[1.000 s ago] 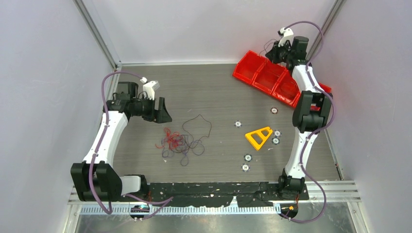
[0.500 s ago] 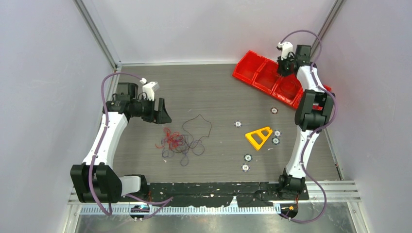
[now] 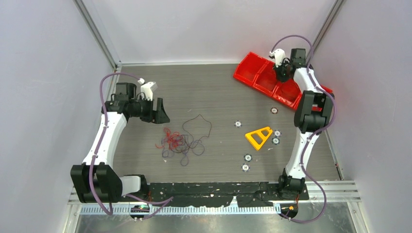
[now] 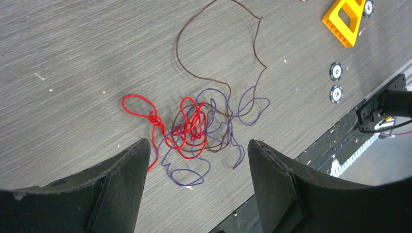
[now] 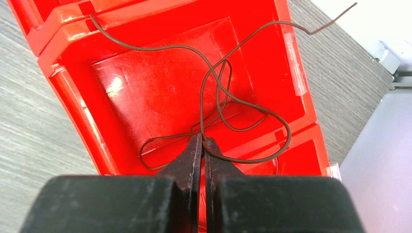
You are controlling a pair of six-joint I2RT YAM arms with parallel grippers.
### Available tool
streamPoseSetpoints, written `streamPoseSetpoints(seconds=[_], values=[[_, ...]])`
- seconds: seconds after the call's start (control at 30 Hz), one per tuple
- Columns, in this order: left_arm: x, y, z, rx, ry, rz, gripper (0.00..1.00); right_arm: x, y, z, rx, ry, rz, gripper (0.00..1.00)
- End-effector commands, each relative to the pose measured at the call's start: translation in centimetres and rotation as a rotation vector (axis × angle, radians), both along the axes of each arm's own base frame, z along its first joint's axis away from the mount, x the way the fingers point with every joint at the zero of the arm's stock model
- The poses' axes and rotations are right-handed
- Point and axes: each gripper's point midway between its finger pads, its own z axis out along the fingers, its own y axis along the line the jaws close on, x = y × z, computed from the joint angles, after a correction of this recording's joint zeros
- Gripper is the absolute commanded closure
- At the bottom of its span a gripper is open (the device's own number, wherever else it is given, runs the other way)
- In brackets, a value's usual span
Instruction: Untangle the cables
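Observation:
A clump of thin cables (image 3: 180, 143) lies left of the table's middle: red (image 4: 192, 124), purple (image 4: 187, 174) and dark brown (image 4: 214, 77) wires, knotted together, with a brown loop reaching away from the clump. My left gripper (image 3: 163, 110) is open, above and left of the clump; in its wrist view (image 4: 197, 160) the clump's near edge lies between the fingers. My right gripper (image 5: 202, 139) is shut on a separate dark brown cable (image 5: 228, 109), whose loops hang over a compartment of the red tray (image 5: 160, 82). In the top view this gripper (image 3: 283, 73) is over the tray (image 3: 252, 70).
A yellow triangular block (image 3: 258, 136) lies right of the middle, with several small round chips around it (image 3: 247, 158). The red tray stands at the back right by the wall. A black strip (image 3: 218, 187) runs along the near edge.
My right arm has swung its wrist leftwards and down over the red tray with the brown cable. My left arm has barely moved. The clump is unchanged.

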Motion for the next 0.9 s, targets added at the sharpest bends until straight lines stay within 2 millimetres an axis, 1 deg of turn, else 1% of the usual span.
streamPoseSetpoints(seconds=[0.0, 0.07, 0.1, 0.13, 0.2, 0.23, 0.3, 0.4, 0.5, 0.57, 0.67, 0.7, 0.73, 0.77, 0.8, 0.83, 0.87], values=[[0.4, 0.7, 0.1, 0.000, -0.006, 0.022, 0.25, -1.2, -3.2, 4.4, 0.007, -0.090, -0.079, 0.95], [0.5, 0.7, 0.1, -0.005, -0.005, 0.024, 0.25, -1.3, -3.0, 4.7, 0.040, -0.096, -0.087, 0.95], [0.7, 0.7, 0.2, -0.007, -0.007, 0.024, 0.25, -1.2, -2.6, 5.0, 0.068, -0.107, -0.076, 0.95], [0.7, 0.6, 0.2, -0.008, -0.005, 0.025, 0.25, -1.2, -2.6, 5.4, 0.097, -0.117, -0.091, 0.95], [0.9, 0.7, 0.2, -0.007, -0.004, 0.026, 0.25, -1.1, -1.7, 6.2, 0.152, -0.149, -0.077, 0.95], [0.9, 0.7, 0.3, -0.006, -0.004, 0.025, 0.25, -1.0, -1.3, 6.2, 0.172, -0.163, -0.065, 0.95], [0.9, 0.7, 0.3, -0.004, -0.005, 0.024, 0.25, -0.8, -0.8, 6.9, 0.206, -0.190, -0.063, 0.95], [0.7, 0.8, 0.2, 0.003, -0.008, 0.025, 0.25, -0.3, -0.9, 8.0, 0.240, -0.240, -0.095, 0.95], [0.6, 0.8, 0.0, 0.002, -0.003, 0.024, 0.25, 0.0, -1.4, 8.3, 0.261, -0.252, -0.118, 0.95], [0.6, 0.9, -0.1, 0.002, 0.001, 0.025, 0.25, 0.1, -1.4, 8.1, 0.256, -0.246, -0.111, 0.94], [0.7, 0.9, -0.2, 0.002, 0.005, 0.025, 0.25, -0.1, -1.5, 7.2, 0.191, -0.208, -0.076, 0.95], [0.7, 0.9, -0.2, 0.002, 0.007, 0.027, 0.25, -0.1, -1.3, 6.6, 0.165, -0.195, -0.050, 0.95], [0.7, 0.9, -0.3, 0.001, 0.009, 0.026, 0.25, -0.3, -1.1, 6.4, 0.154, -0.172, -0.039, 0.95], [0.7, 0.9, -0.3, 0.001, 0.012, 0.025, 0.25, -0.3, -0.9, 5.7, 0.135, -0.152, -0.015, 0.95], [0.7, 0.9, -0.4, 0.002, 0.015, 0.024, 0.25, -0.6, -0.8, 5.5, 0.125, -0.125, -0.011, 0.95], [0.6, 0.9, -0.4, 0.002, 0.017, 0.022, 0.25, -0.6, -0.5, 4.7, 0.106, -0.103, 0.015, 0.95], [0.6, 0.9, -0.5, 0.003, 0.017, 0.021, 0.25, -0.8, 0.0, 4.4, 0.098, -0.073, 0.029, 0.95]])
